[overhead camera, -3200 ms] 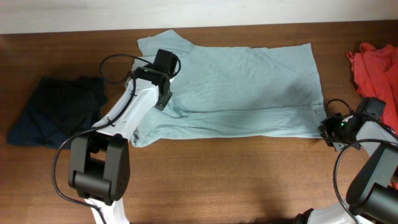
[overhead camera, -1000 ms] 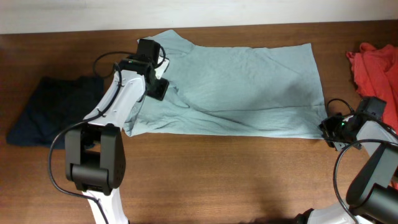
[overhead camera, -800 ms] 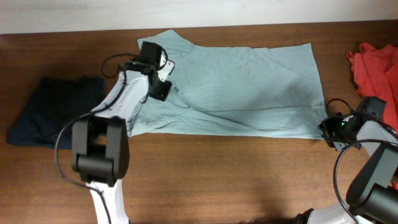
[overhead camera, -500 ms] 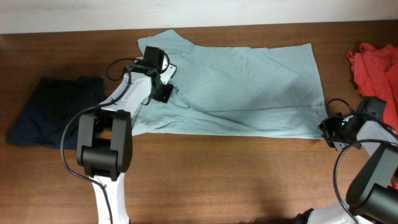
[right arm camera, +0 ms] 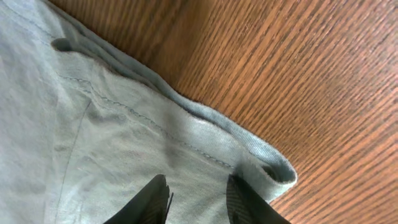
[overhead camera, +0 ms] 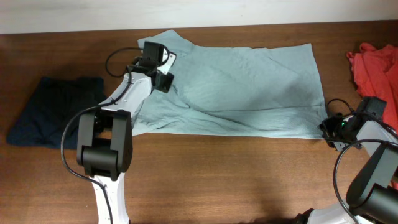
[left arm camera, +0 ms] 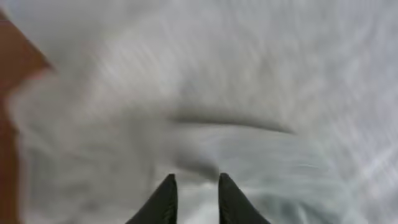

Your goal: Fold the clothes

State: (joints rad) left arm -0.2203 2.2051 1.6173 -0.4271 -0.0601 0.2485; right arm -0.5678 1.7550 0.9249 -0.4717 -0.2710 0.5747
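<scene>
The pale grey-blue T-shirt (overhead camera: 249,87) lies spread across the table's middle, with a long crease along its lower half. My left gripper (overhead camera: 164,79) is low over its left part, near the sleeve. In the blurred left wrist view its jaws (left arm camera: 196,182) stand a narrow way apart with the shirt (left arm camera: 261,81) filling the gap; a grip does not show. My right gripper (overhead camera: 324,129) rests at the shirt's lower right corner. Its jaws (right arm camera: 198,186) are apart, straddling flat fabric beside the rolled hem (right arm camera: 273,168). The navy garment (overhead camera: 56,109) lies left, the red-orange one (overhead camera: 376,65) right.
Bare wooden table (overhead camera: 236,180) runs along the front edge below the shirt. A pale wall (overhead camera: 199,12) borders the back. The left arm (overhead camera: 127,96) crosses the shirt's left edge, with a cable looped beside it.
The left gripper has moved a little up the shirt toward the sleeve. Since the oldest frame the shirt's lower left edge has shifted. The right arm has not moved.
</scene>
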